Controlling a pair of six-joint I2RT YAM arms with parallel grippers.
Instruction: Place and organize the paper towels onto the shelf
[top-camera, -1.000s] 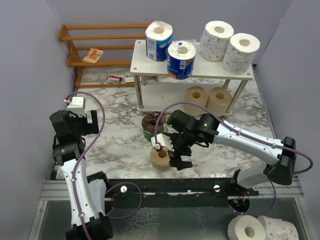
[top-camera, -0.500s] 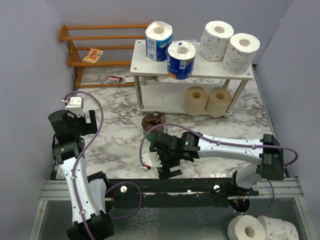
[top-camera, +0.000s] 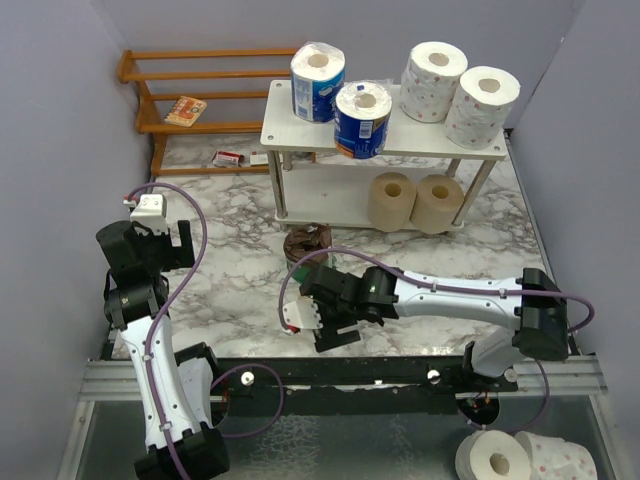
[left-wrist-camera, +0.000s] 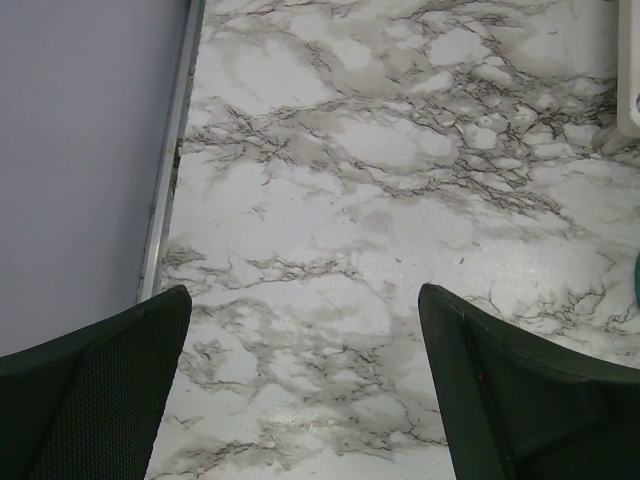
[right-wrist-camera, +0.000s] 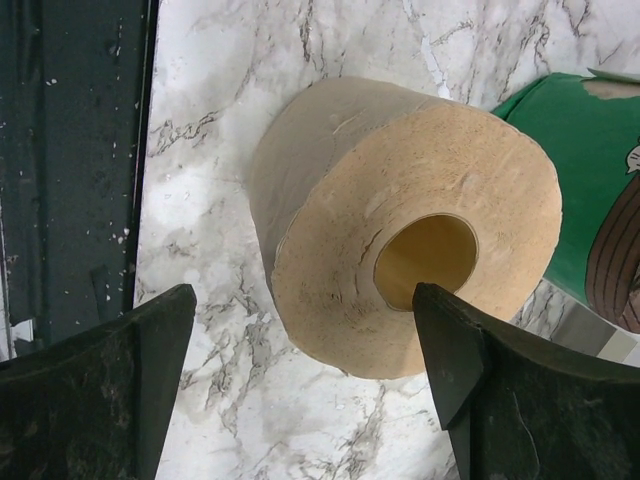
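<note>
- Right gripper (right-wrist-camera: 302, 300) is lower now, over tan roll (right-wrist-camera: 330, 200) by near edge of table (right-wrist-camera: 250, 60), fingers (right-wrist-camera: 100, 400) apart.
- Left gripper (left-wrist-camera: 305, 300) waits, fingers apart.
- Center roll, then squeeze gently.

Lighting was bright, diffuse and overhead; shadows were soft, the marble tabletop (left-wrist-camera: 330, 400) showed mild sheen, and focus was adequate.

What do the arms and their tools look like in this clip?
The left arm and right arm have white links, black joints and a looping purple cable. The left tool and right tool each have two broad dark fingers, with a white block at the wrist.
</note>
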